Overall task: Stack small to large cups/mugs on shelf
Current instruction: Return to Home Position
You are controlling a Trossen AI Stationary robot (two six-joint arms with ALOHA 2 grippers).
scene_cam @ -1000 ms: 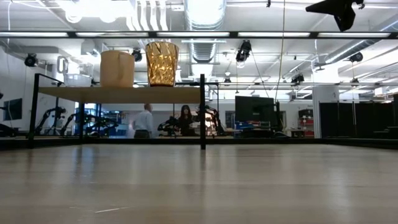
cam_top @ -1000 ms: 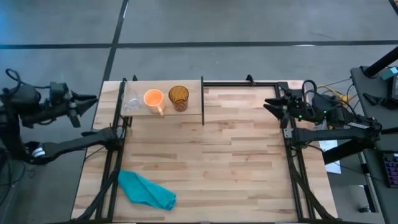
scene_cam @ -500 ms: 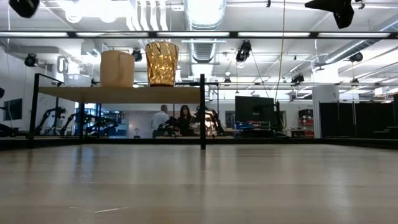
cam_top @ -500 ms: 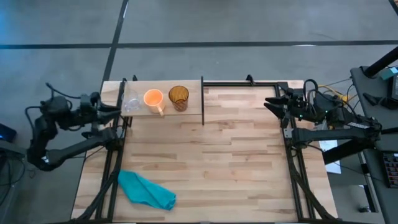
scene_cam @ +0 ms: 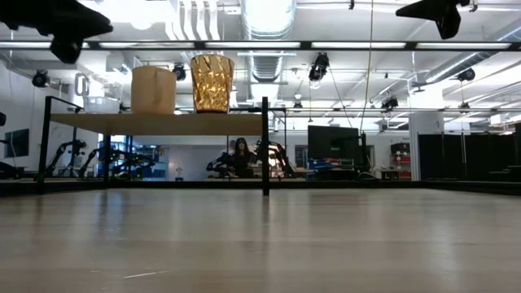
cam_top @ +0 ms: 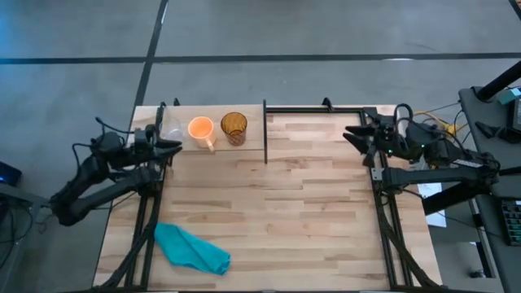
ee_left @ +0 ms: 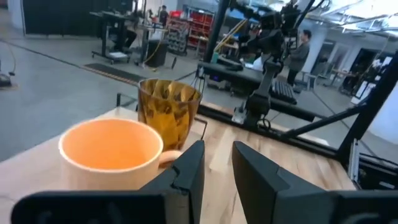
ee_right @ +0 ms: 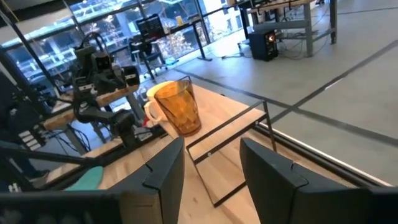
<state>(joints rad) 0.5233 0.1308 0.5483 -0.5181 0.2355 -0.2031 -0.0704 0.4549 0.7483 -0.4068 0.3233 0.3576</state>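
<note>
Three cups stand in a row on the shelf [cam_top: 213, 146], a raised wooden panel at the table's far left. They are the clear cup [cam_top: 172, 129], the orange mug [cam_top: 200, 128] with its handle toward the near side, and the amber tumbler [cam_top: 234, 128]. In the low view they show as clear cup [scene_cam: 102, 104], mug [scene_cam: 153, 89] and tumbler [scene_cam: 212, 83]. My left gripper [cam_top: 172, 146] is open above the shelf's left end, just near of the clear cup, touching nothing. Its wrist view faces the mug [ee_left: 112, 152] and tumbler [ee_left: 168, 112]. My right gripper [cam_top: 350, 134] waits open at the far right.
A thin black divider [cam_top: 264, 134] stands at the shelf's right end, and black frame posts [cam_top: 155, 203] run along both table sides. A teal cloth [cam_top: 191, 248] lies crumpled near the table's near left corner. Bare wood spans the middle. A person stands in the room behind [scene_cam: 242, 155].
My left arm has swung in from beyond the table's left edge toward the shelf, and its gripper now hovers over the shelf's left end by the clear cup. The cups have kept their places.
</note>
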